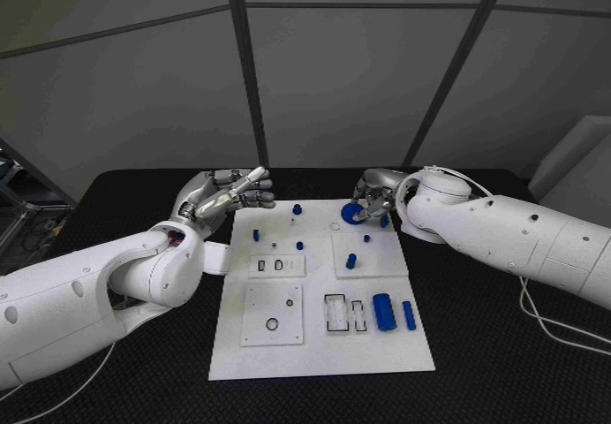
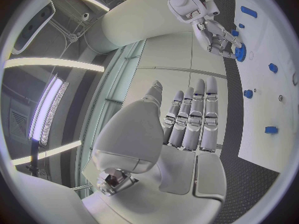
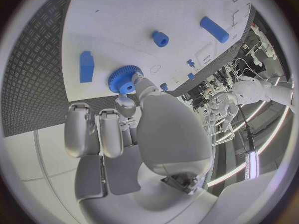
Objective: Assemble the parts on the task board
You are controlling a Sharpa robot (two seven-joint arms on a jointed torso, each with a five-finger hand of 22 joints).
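The white task board point(image 1: 319, 353) lies in the middle of the black table. My right hand point(image 1: 377, 198) pinches a blue gear point(image 1: 353, 212) over the board's far edge; the right wrist view shows the gear point(image 3: 124, 79) between the fingertips point(image 3: 138, 82), and I cannot tell whether it touches the board. My left hand point(image 1: 230, 196) hovers at the board's far left corner, fingers point(image 2: 192, 117) stretched out straight and holding nothing. Small blue pegs point(image 1: 297, 209) stand on the far half of the board. A blue cylinder point(image 1: 383, 312) and a blue bar point(image 1: 409, 315) lie near its right edge.
The board carries raised white plates with slots point(image 1: 276, 265) and holes point(image 1: 273, 323), and a plate with a blue peg point(image 1: 351, 261). A blue block point(image 3: 86, 66) lies close beside the gear. A white cable point(image 1: 547, 327) trails on the table at the right.
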